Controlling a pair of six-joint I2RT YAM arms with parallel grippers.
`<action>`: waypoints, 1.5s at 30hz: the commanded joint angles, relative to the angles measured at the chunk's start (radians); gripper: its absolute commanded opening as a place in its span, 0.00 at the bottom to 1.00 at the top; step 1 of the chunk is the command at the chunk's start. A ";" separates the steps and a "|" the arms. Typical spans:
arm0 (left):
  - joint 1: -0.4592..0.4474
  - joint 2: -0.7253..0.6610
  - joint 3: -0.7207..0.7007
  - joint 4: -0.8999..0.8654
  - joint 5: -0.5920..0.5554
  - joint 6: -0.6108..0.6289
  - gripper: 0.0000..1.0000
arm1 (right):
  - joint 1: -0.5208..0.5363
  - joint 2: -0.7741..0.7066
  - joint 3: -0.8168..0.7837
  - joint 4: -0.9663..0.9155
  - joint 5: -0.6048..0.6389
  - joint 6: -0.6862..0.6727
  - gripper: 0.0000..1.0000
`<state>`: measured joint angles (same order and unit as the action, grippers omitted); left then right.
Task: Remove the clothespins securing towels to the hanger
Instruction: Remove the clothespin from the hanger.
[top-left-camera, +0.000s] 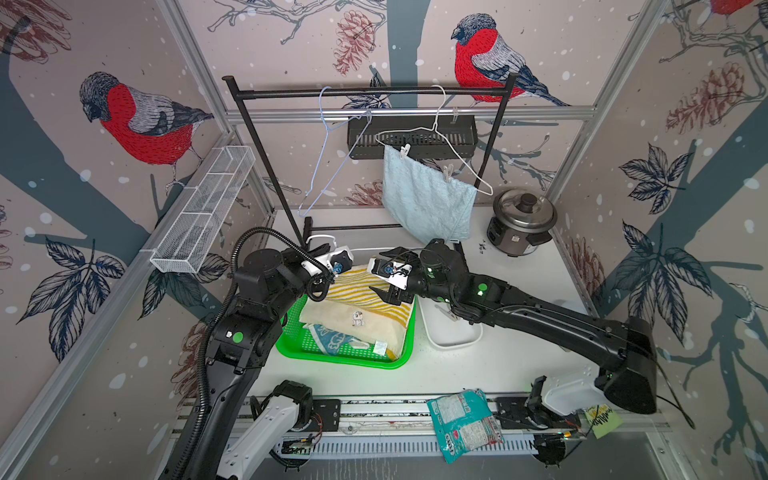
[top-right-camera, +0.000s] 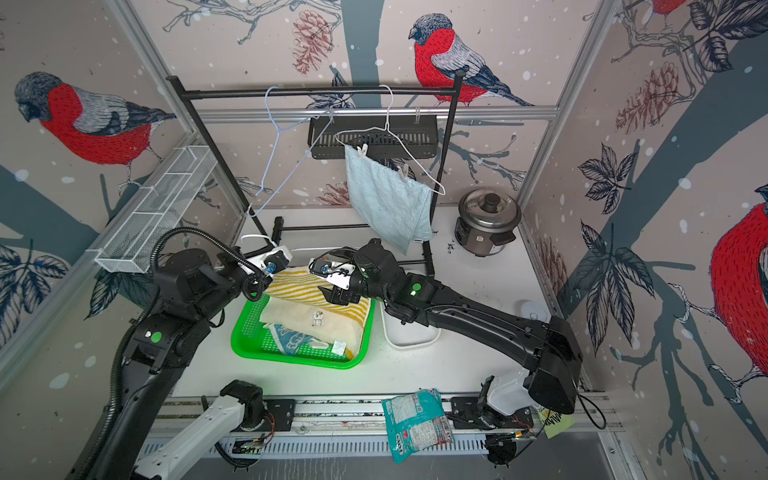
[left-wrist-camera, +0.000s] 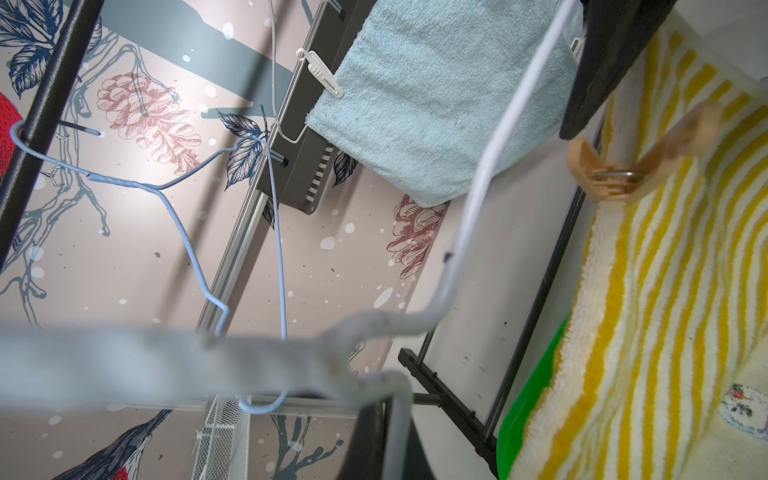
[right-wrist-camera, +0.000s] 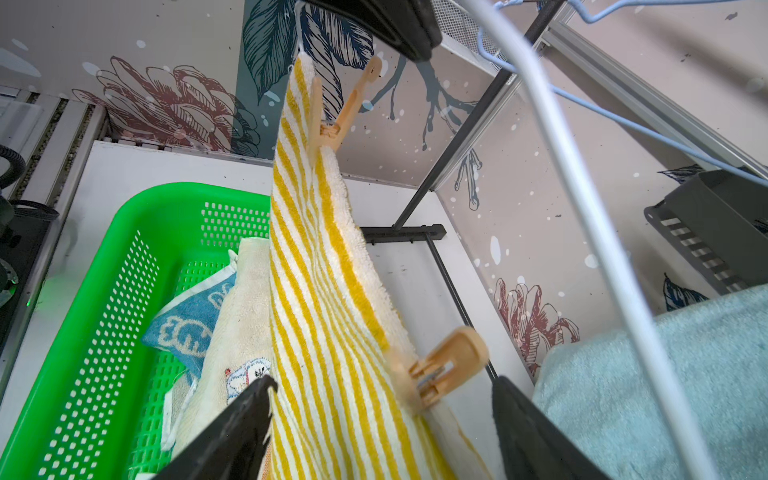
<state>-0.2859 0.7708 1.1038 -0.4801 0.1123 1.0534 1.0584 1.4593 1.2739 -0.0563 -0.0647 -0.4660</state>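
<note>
My left arm rises from the lower left in both top views, elbow bent, wrist turned toward the centre. My left gripper (top-left-camera: 318, 249) is clamped tight on the white hanger (left-wrist-camera: 478, 199). My right arm stretches in low from the lower right. My right gripper (top-left-camera: 388, 272) has its jaws spread wide, and its fingers (right-wrist-camera: 232, 432) show at the bottom edge of the right wrist view.

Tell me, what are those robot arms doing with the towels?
The left gripper is shut on a white hanger, holding it near the green basket. A yellow striped towel seems clipped to it by two tan clothespins and trails into the basket. The right gripper is open, its jaws either side of the nearer clothespin, not squeezing yet. A light-blue towel hangs on the rack, pinned with two white clothespins.
</note>
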 joint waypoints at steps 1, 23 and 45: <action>0.000 -0.002 0.008 0.026 0.033 0.014 0.00 | -0.002 0.017 0.017 0.056 -0.044 0.017 0.83; 0.001 0.005 0.004 0.041 0.017 -0.001 0.00 | -0.002 0.004 0.029 -0.001 -0.038 -0.081 0.50; 0.000 0.003 0.000 0.040 0.022 -0.003 0.00 | 0.001 0.024 0.063 -0.011 -0.030 -0.114 0.17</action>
<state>-0.2859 0.7765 1.1027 -0.4801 0.1120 1.0504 1.0576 1.4815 1.3270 -0.0757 -0.1005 -0.5758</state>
